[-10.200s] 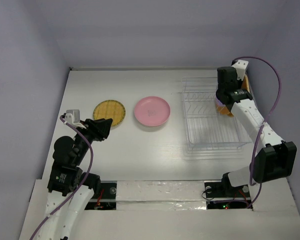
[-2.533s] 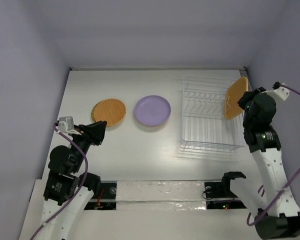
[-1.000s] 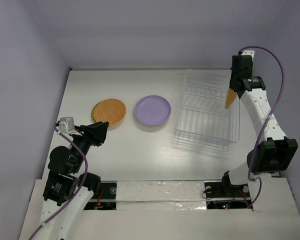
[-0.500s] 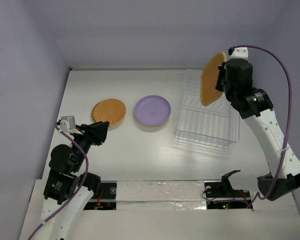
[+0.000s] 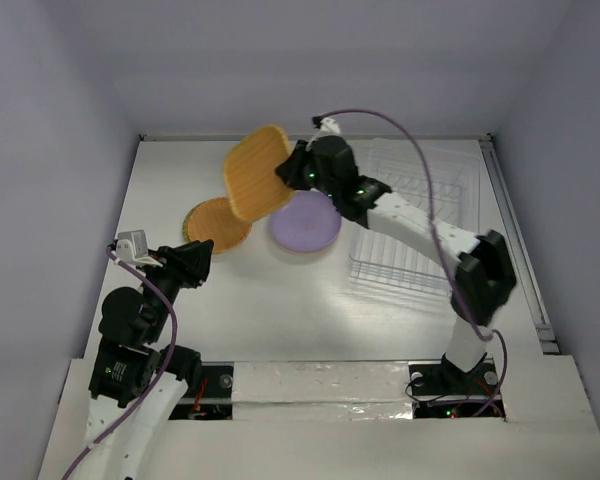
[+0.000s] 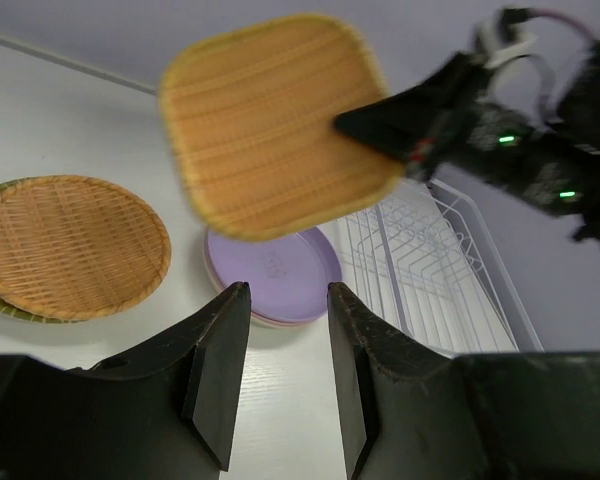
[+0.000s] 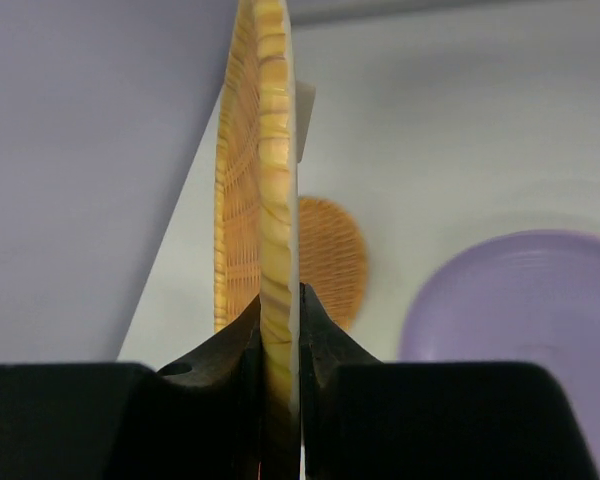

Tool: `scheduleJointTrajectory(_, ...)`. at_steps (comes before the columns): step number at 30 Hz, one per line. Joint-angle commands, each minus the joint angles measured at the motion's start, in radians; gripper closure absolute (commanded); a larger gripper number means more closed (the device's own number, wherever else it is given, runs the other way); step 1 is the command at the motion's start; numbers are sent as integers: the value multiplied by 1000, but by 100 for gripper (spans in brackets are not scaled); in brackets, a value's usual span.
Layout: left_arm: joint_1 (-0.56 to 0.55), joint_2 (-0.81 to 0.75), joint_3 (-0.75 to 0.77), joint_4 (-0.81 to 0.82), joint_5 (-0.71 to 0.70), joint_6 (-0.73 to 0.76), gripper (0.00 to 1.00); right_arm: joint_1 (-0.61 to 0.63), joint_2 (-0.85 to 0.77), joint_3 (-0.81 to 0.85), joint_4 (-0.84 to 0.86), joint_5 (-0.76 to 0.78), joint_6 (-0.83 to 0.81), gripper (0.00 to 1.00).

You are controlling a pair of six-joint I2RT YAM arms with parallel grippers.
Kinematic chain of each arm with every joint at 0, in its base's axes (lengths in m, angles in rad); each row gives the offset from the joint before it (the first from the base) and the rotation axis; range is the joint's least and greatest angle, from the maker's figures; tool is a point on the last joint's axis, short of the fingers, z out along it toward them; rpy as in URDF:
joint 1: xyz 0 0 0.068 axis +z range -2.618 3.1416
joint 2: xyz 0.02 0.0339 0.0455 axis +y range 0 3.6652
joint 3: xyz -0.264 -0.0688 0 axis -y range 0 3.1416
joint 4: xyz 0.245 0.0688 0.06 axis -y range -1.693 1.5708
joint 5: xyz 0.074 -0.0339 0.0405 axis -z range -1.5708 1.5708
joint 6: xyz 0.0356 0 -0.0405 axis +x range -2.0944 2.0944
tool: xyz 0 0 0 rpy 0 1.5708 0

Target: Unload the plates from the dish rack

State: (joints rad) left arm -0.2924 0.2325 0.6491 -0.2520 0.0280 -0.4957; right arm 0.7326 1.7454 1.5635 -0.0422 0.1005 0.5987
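The right claw (image 5: 292, 175) is shut tight on the rim of the square plate (image 5: 257, 187). It grips the plate's right edge, and the rest of the plate juts out to the left of the fingers. The plate is in the air, tilted, above the left-centre of the table (image 5: 280, 300). From the top view it overlaps the far right part of the round plate (image 5: 212, 228) and sits just left of the purple plate (image 5: 305, 222). Both of those lie flat on the table, side by side. The rack (image 5: 410, 260) stands at the right, well apart from the held plate.

The square plate is orange with rounded corners and a woven, ribbed face. The round plate has the same weave and colour.

The right wrist view shows the square plate edge-on as a thin banded strip, with one finger (image 7: 235, 340) pressed to each side. The left wrist view shows its full face and a greenish rim under the round plate, which the top view does not make clear.

The left claw (image 5: 195, 262) is at the near left, low over the table. Its jaws are parted a little and hold nothing.
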Motion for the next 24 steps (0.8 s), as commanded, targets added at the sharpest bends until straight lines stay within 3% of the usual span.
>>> scheduleJointTrajectory(1,6,5,14,39,-13,-7,66,66,138,148,296,-132,180,100)
scheduleJointTrajectory(6,15,14,14,42,-11,-6,66,86,333,253,404,-208,349,100)
scheduleJointTrajectory(13,35,18,12,46,-2,-6,66,120,569,405,372,-203,449,100)
scheduleJointTrajectory(24,35,34,11,49,7,-3,66,120,586,284,420,-140,513,97)
